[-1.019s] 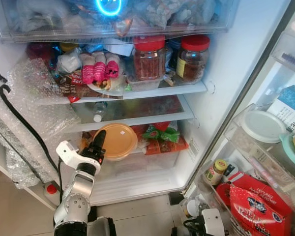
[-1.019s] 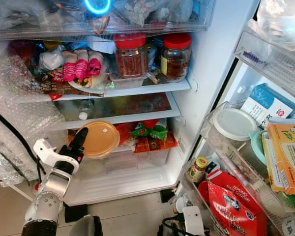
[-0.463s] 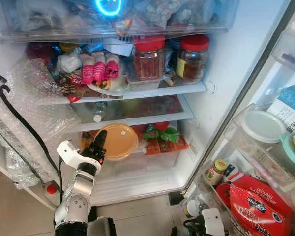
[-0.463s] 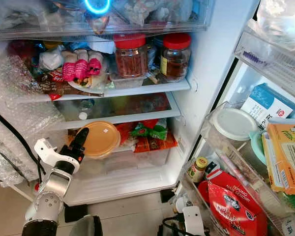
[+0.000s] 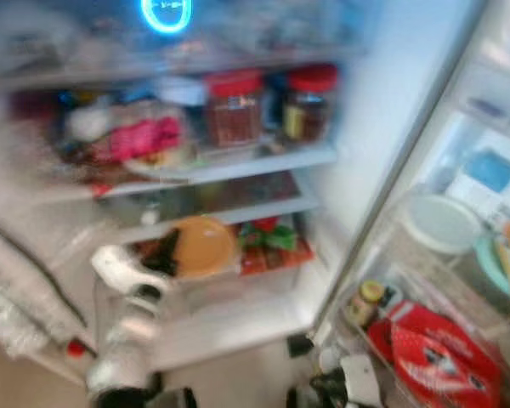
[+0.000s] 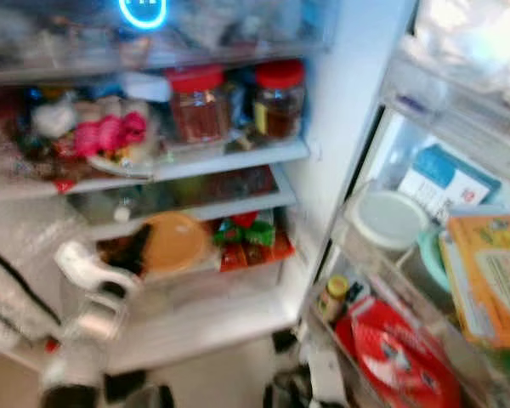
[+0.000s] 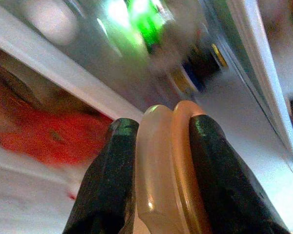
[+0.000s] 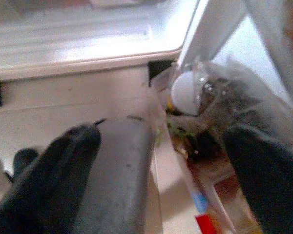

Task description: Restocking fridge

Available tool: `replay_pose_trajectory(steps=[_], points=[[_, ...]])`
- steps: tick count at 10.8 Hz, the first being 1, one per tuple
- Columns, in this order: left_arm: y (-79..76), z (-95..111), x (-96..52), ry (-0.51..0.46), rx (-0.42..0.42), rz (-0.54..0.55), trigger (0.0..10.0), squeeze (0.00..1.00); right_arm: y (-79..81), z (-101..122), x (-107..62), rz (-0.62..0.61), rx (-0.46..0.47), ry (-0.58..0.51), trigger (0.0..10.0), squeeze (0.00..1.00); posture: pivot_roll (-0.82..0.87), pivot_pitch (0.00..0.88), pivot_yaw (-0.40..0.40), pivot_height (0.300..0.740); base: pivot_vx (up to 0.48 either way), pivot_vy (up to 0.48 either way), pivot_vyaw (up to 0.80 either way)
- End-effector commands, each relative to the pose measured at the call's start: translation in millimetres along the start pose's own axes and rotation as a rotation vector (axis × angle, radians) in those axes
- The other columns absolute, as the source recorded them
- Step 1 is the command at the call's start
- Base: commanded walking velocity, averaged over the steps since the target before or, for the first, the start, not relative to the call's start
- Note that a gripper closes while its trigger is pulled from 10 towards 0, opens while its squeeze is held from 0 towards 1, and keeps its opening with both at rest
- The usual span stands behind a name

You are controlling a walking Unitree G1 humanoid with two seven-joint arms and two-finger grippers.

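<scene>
Left wrist view: left gripper (image 7: 158, 161) clamped on the orange-lidded container (image 5: 202, 246) — head views now blurred, camera shifted, container not yet released; right gripper (image 8: 161, 165) spread, idle.

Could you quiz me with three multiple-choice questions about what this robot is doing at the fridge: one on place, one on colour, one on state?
1. Where is the orange-lidded container?
A. in the left gripper
B. door bin
C. floor

2. What colour are the lids of the two jars?
A. green
B. red
C. white

3. What is the left gripper doing?
A. hanging open
B. clamped on the container's edge
C. holding a jar

Answers: 1 A, it is held in front of the shelves. 2 B, both lids are red. 3 B, the wrist view shows black fingers pinching the rim.
</scene>
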State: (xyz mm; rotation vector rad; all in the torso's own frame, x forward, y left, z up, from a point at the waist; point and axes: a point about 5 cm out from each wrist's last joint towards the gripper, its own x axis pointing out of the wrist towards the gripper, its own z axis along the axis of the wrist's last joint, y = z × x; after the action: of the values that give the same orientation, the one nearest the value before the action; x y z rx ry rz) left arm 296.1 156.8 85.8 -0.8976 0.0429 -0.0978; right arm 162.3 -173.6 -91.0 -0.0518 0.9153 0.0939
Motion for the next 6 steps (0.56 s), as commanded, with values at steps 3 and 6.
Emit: replay_pose_trajectory(steps=[3, 6], points=[[5.7, 16.1, -1.9, -0.039, 0.043, 0.006, 10.0, 0.0, 6.5, -39.4, -9.8, 0.017, 0.008, 0.162, 10.0, 0.0, -0.16, 0.066, -0.007, 0.631, 0.187, 0.0, 0.0], [5.5, 16.3, -1.3, -0.044, 0.048, 0.011, 10.0, 0.0, 6.6, -39.1, -9.7, 0.017, 0.007, 0.161, 10.0, 0.0, -0.17, 0.064, -0.007, 0.631, 0.0, 0.0, 0.0]])
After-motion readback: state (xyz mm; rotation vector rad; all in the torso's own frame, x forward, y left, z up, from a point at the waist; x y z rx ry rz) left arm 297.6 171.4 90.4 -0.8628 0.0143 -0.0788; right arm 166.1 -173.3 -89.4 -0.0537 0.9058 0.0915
